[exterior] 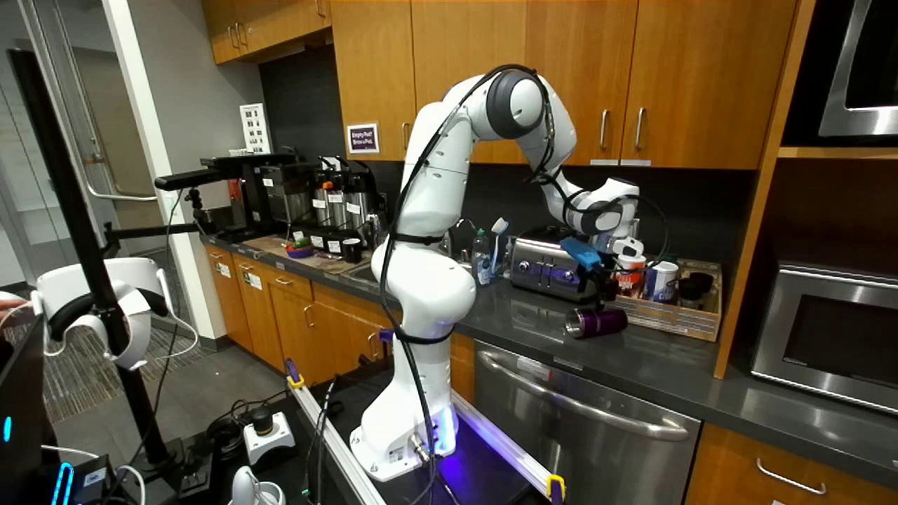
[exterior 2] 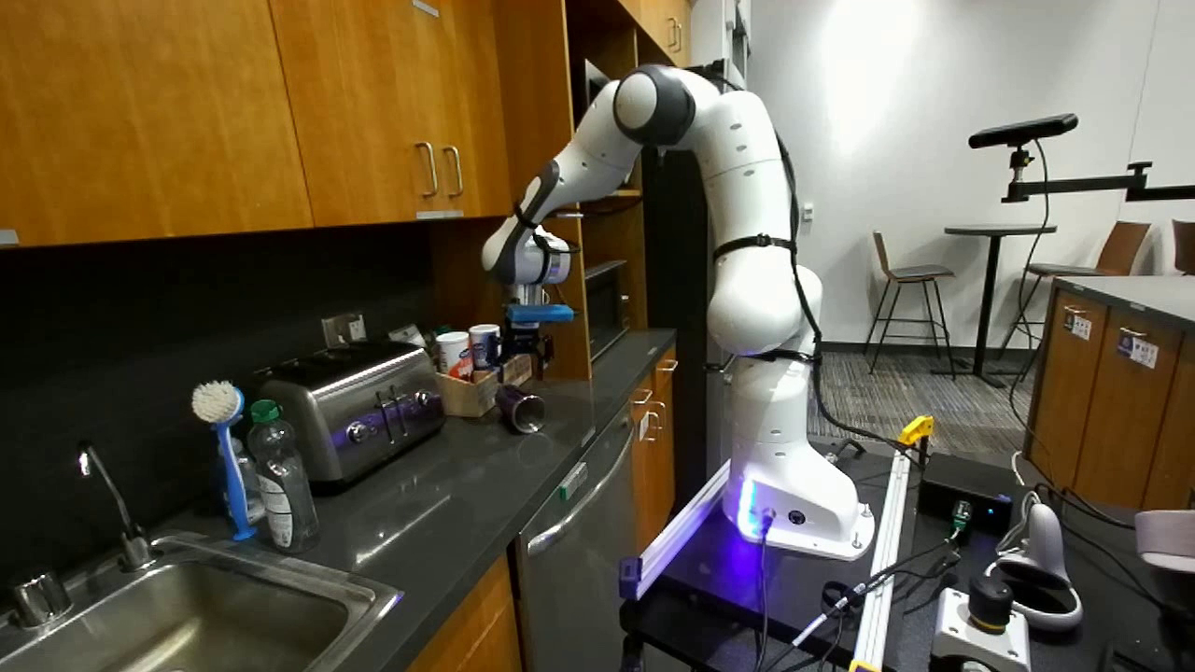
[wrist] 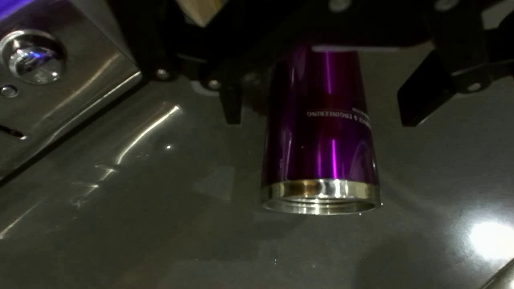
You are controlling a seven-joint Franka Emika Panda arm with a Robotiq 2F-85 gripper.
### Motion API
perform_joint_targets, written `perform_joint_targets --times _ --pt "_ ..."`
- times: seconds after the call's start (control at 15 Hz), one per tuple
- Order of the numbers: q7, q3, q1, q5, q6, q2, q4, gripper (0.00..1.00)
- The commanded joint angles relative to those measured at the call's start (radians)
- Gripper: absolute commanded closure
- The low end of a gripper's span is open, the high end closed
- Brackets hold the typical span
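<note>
A black two-fingered gripper [wrist: 321, 121], spread wide, hangs over a shiny purple metal tumbler [wrist: 321, 152] lying sideways on the glossy dark-grey surface [wrist: 180, 241], grasp not yet made.

This is a kitchen, and it looks like a shared one at an office. It has a shiny square metal sink [exterior 2: 210, 611], a boxy silver toaster [exterior: 547, 270], a wide silver steel dishwasher [exterior: 582, 449] and a boxy silver and black microwave [exterior: 835, 333]. Tall round silver coffee pots [exterior: 337, 210] stand together, and a small purple and white sign [exterior: 363, 139] says to brew a pot. A round dark table [exterior 2: 976, 230] has tall chairs with brown backs [exterior 2: 881, 254] near it.
</note>
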Motion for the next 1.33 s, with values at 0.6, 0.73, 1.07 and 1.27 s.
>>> perform_joint_targets --times 0.6,0.73,1.07,1.27 --pt "0.129 -0.014 0.056 -0.159 0.095 0.099 0.072 0.0" --pt "0.138 -0.014 0.062 -0.165 0.089 0.129 0.103 0.0" --pt "0.099 0.002 0.048 -0.121 0.066 0.208 0.178 0.0" --pt "0.067 0.017 0.018 -0.063 0.039 0.244 0.206 0.0"
